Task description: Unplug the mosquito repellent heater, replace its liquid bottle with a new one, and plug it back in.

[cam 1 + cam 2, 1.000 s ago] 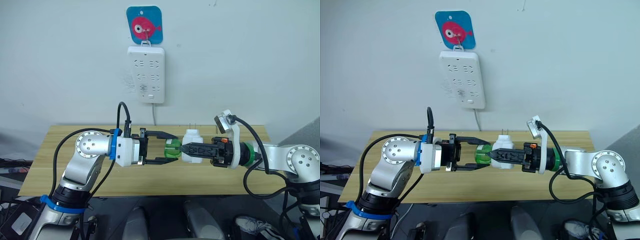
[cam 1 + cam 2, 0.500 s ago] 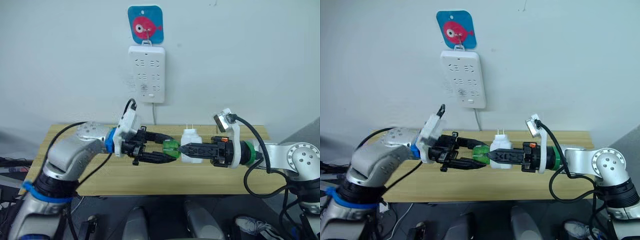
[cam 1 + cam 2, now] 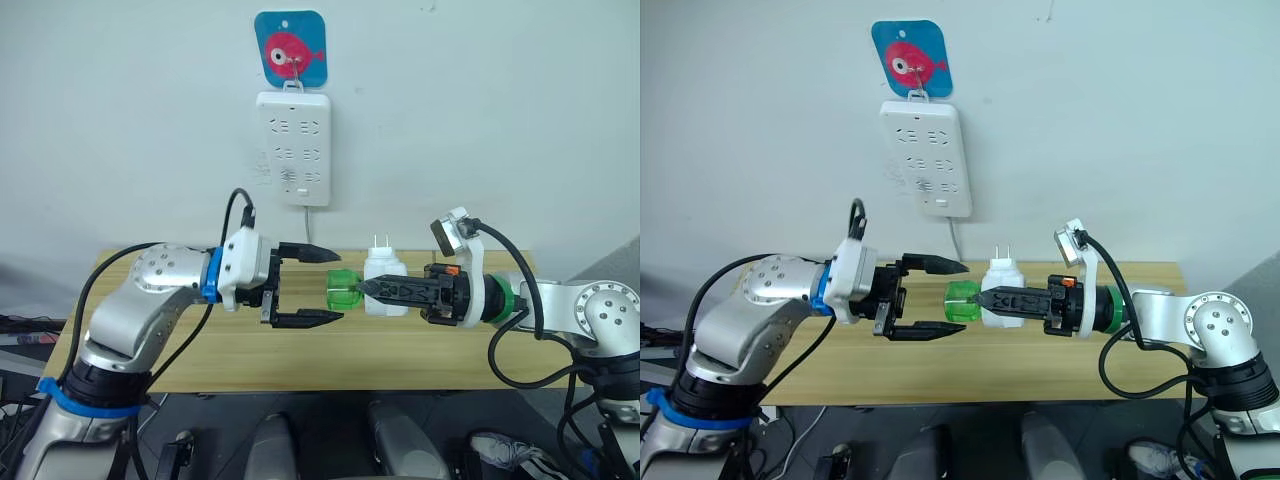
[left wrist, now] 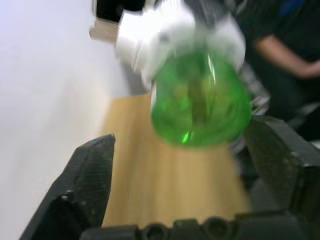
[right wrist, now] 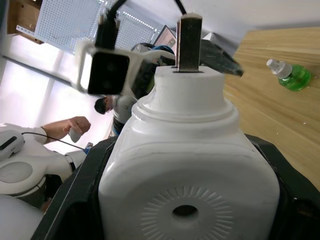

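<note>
My right gripper (image 3: 372, 288) is shut on the white mosquito repellent heater (image 3: 384, 284) and holds it above the table, prongs (image 3: 380, 243) pointing up. A green liquid bottle (image 3: 343, 290) sticks out of the heater toward my left gripper (image 3: 316, 286). That gripper is open, one finger above and one below the bottle's level, with its tips just past the bottle's near end. In the left wrist view the bottle (image 4: 200, 97) sits between the spread fingers (image 4: 90, 175). The new one (image 5: 291, 76), a small green bottle with a white cap, stands on the table in the right wrist view.
A white power strip (image 3: 293, 148) hangs on the wall under a blue fish hook (image 3: 290, 50), above the wooden table (image 3: 200, 350). A person (image 5: 107, 107) shows in the background of the right wrist view.
My left gripper was around the green bottle; it has now drawn back to the left, turned and spread wide. The bottle stays in the heater, which the right gripper has lifted slightly.
</note>
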You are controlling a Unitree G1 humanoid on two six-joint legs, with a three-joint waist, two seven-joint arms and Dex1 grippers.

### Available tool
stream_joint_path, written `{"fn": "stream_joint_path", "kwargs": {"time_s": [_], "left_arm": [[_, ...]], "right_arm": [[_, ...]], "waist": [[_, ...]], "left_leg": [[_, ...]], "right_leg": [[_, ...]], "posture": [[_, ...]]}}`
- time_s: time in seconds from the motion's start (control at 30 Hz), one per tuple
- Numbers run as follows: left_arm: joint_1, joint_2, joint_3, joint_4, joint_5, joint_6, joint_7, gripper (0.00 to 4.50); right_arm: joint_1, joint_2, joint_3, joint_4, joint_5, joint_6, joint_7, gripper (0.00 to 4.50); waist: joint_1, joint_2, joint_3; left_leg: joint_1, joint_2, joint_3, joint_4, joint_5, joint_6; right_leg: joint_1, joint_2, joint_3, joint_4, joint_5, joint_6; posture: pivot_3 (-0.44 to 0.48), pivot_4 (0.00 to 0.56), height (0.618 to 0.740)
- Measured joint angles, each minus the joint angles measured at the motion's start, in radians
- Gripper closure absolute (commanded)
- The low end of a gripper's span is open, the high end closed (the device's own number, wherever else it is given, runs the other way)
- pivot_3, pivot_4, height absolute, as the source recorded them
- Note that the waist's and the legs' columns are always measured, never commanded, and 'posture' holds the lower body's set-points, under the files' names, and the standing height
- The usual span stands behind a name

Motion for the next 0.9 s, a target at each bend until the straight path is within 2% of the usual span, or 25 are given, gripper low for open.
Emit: {"fn": "stream_joint_path", "kwargs": {"time_s": [0.1, 0.2, 0.3, 0.4, 0.47, 0.63, 0.7, 0.73, 0.77, 0.87, 0.9], "left_arm": [[0.012, -0.038, 0.018, 0.007, 0.032, -0.168, -0.008, 0.29], [0.016, -0.05, 0.027, 0.01, 0.045, -0.252, -0.011, 0.29], [0.031, -0.052, 0.018, 0.014, 0.049, -0.278, -0.025, 0.87], [0.034, -0.053, 0.002, 0.038, 0.054, -0.284, -0.037, 1.81], [0.024, -0.057, 0.001, 0.052, 0.054, -0.284, -0.037, 2.26], [-0.007, -0.052, -0.003, 0.062, 0.045, -0.241, -0.043, 2.27], [-0.029, -0.018, -0.013, 0.043, -0.011, -0.115, -0.04, 2.27], [-0.055, 0.033, -0.022, 0.02, -0.112, 0.085, -0.022, 2.27], [-0.067, 0.053, -0.025, 0.015, -0.159, 0.167, -0.016, 2.27], [-0.181, 0.199, -0.015, 0.069, -0.551, 0.736, 0.0, 2.27], [-0.195, 0.211, -0.009, 0.079, -0.596, 0.814, 0.007, 2.27]], "right_arm": [[0.0, 0.0, 0.0, 0.004, 0.0, 0.0, 0.0, 1.44], [0.0, 0.0, 0.0, 0.009, 0.001, 0.0, 0.0, 1.44], [0.0, -0.001, 0.0, 0.011, 0.002, 0.0, 0.0, 1.45], [-0.001, -0.001, 0.0, 0.013, 0.004, 0.001, 0.0, 1.45], [-0.001, 0.0, 0.0, 0.015, 0.004, 0.001, -0.002, 1.45], [-0.002, 0.0, -0.001, 0.019, 0.004, -0.01, -0.003, 1.45], [-0.002, 0.001, -0.001, 0.019, 0.002, -0.012, -0.003, 1.45], [-0.003, 0.005, 0.0, 0.018, -0.002, -0.013, -0.003, 1.45], [-0.004, 0.008, 0.002, 0.018, -0.003, -0.013, -0.003, 1.45], [-0.025, 0.033, 0.03, -0.017, -0.007, -0.006, 0.007, 1.45], [-0.026, 0.035, 0.034, -0.028, -0.009, -0.006, 0.009, 1.45]], "waist": [[0.007, 0.0, 0.0], [0.014, 0.0, 0.0], [0.015, 0.0, 0.0], [0.016, 0.0, 0.0], [0.017, 0.0, 0.0], [0.017, 0.0, 0.0], [0.016, 0.0, 0.0], [0.016, -0.001, 0.0], [0.015, -0.001, 0.0], [0.007, 0.0, 0.003], [0.005, 0.0, 0.004]], "left_leg": [[0.0, -0.001, 0.001, 0.0, 0.0, 0.0], [0.0, -0.001, 0.001, 0.0, 0.0, 0.0], [0.0, -0.001, 0.001, 0.0, 0.0, 0.0], [0.0, -0.001, 0.0, 0.0, 0.0, 0.0], [0.0, -0.001, 0.0, 0.0, 0.0, 0.0], [0.0, -0.001, 0.0, 0.0, 0.0, 0.0], [0.0, -0.001, 0.0, 0.0, 0.0, 0.0], [0.0, 0.0, -0.001, 0.0, 0.0, 0.0], [0.0, 0.0, -0.001, 0.0, 0.0, 0.0], [-0.001, 0.0, -0.006, 0.0, 0.0, 0.0], [0.0, 0.0, -0.006, 0.0, 0.0, 0.0]], "right_leg": [[0.0, -0.001, 0.001, 0.0, 0.0, 0.0], [0.0, -0.001, 0.001, 0.0, 0.0, 0.0], [0.0, -0.001, 0.0, 0.0, 0.0, 0.0], [0.0, -0.001, 0.0, 0.0, 0.0, 0.0], [0.0, -0.001, 0.0, 0.0, 0.0, 0.0], [0.0, 0.0, 0.0, 0.0, 0.0, 0.0], [0.0, 0.0, -0.001, 0.001, 0.0, 0.0], [0.0, 0.0, -0.001, 0.001, 0.0, 0.0], [0.0, 0.0, -0.002, 0.001, 0.0, 0.0], [0.0, 0.001, -0.005, 0.002, 0.0, 0.0], [0.0, 0.001, -0.005, 0.002, -0.001, 0.0]], "posture": [[-0.128, 0.197, 0.718], [-0.121, 0.194, 0.718], [-0.121, 0.194, 0.718], [-0.123, 0.192, 0.718], [-0.123, 0.191, 0.718], [-0.118, 0.188, 0.718], [-0.115, 0.186, 0.718], [-0.113, 0.186, 0.718], [-0.114, 0.187, 0.718], [-0.118, 0.19, 0.718], [-0.118, 0.19, 0.718]]}}
